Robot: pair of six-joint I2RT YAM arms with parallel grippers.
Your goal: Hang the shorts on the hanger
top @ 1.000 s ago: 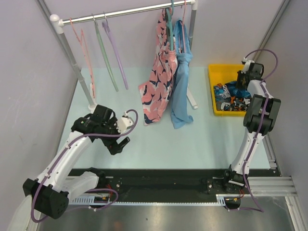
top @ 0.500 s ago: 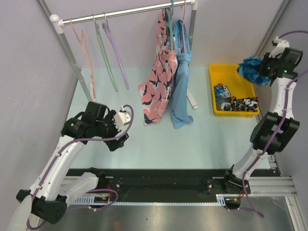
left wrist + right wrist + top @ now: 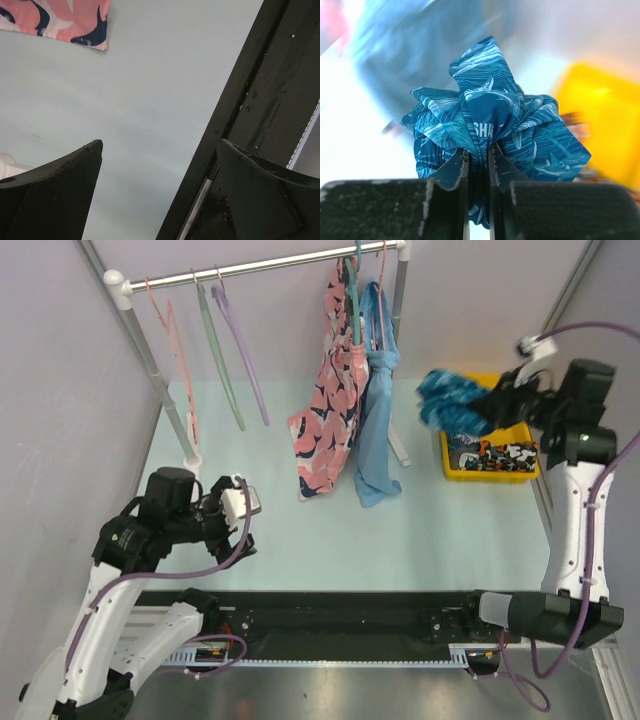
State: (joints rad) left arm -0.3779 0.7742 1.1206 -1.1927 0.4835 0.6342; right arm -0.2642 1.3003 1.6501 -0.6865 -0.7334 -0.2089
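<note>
The bunched-up deep blue and teal shorts point(image 3: 446, 398) are at the upper right, by the yellow bin point(image 3: 489, 476), squeezed tight in the right claw point(image 3: 477, 156). The thin lilac hanger point(image 3: 246, 358) hangs upper left. The left claw point(image 3: 160, 150) is wide apart, holding nothing.

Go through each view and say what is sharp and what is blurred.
Top external: evenly lit and sharp except for the blurred right claw and shorts. Left wrist: table sharp, pink garment corner clear. Right wrist: shorts crisp in the right pincer, but the yellow bin and background are smeared and washed out.
</note>
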